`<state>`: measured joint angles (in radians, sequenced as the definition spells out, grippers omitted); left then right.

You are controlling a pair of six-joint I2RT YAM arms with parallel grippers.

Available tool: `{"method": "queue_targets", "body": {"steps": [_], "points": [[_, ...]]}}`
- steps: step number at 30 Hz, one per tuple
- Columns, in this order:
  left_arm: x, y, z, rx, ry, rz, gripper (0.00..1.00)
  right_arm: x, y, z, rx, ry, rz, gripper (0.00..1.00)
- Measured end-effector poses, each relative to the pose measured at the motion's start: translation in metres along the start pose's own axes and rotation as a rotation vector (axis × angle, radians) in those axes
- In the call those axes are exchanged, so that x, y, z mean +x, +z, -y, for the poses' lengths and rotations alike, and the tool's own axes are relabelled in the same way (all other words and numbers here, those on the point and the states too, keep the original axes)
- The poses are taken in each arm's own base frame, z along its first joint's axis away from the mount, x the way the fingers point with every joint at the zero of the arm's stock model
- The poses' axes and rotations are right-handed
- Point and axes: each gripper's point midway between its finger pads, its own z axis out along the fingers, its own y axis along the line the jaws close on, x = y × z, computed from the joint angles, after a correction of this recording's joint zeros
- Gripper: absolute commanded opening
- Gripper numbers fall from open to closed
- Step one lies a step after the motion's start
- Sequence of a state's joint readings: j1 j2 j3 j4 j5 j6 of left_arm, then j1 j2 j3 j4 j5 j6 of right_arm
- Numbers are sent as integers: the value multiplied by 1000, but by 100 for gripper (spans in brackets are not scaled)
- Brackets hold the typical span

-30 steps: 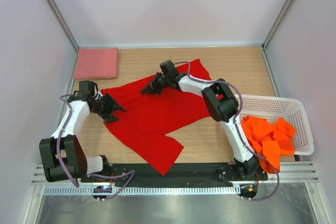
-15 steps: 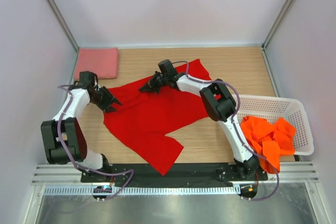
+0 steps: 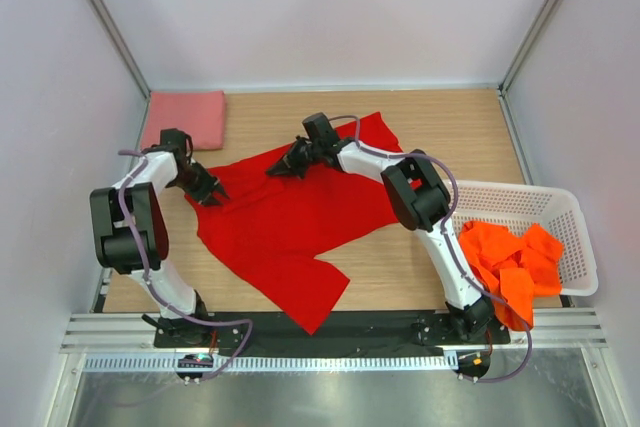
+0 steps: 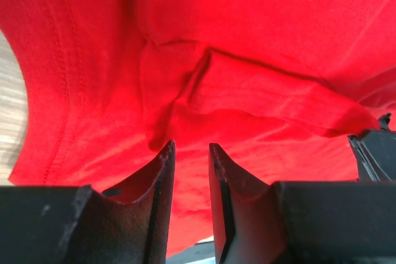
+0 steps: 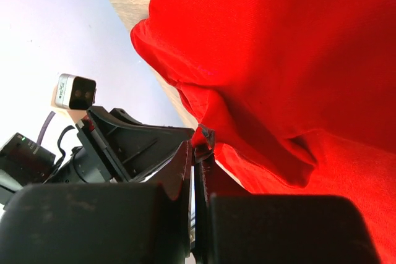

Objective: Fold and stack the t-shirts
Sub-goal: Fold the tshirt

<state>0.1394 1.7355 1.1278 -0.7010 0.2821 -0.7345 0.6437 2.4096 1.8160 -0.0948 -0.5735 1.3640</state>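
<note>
Moved since a second ago: the left gripper has slid along the left edge of the red t-shirt toward the far side, and its jaws have drawn closer together. The left elbow has swung farther from the arm's base. The right gripper has stayed where it was.
Left fingers: a narrow gap between them, with the tips down on red cloth. A raised crease lies just ahead of the tips, and nothing is clearly pinched.
Right fingers: closed tight on a hem of the red t-shirt, with a small tuck of cloth standing up at the tips.
Red t-shirt: spread out and rumpled on the table, reaching from one pair of fingers to the other.
Pink t-shirt: folded, lying beyond the left fingers and apart from the red cloth.
Orange t-shirts: heaped in the white basket, well to the right of the right fingers.
</note>
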Motion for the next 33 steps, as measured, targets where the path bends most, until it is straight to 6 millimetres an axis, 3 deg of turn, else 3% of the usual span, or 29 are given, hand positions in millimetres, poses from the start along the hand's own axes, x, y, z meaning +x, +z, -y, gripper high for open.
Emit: {"method": "queue_targets", "body": {"steps": [22, 28, 33], "points": [[-17, 25, 4, -15, 9, -4, 28, -3, 5, 9, 12, 9, -12, 2], [-18, 32, 8, -9, 11, -17, 22, -3, 5, 9, 12, 9, -12, 2], [-18, 32, 12, 1, 15, -15, 10, -3, 6, 10, 13, 9, -14, 2]]}}
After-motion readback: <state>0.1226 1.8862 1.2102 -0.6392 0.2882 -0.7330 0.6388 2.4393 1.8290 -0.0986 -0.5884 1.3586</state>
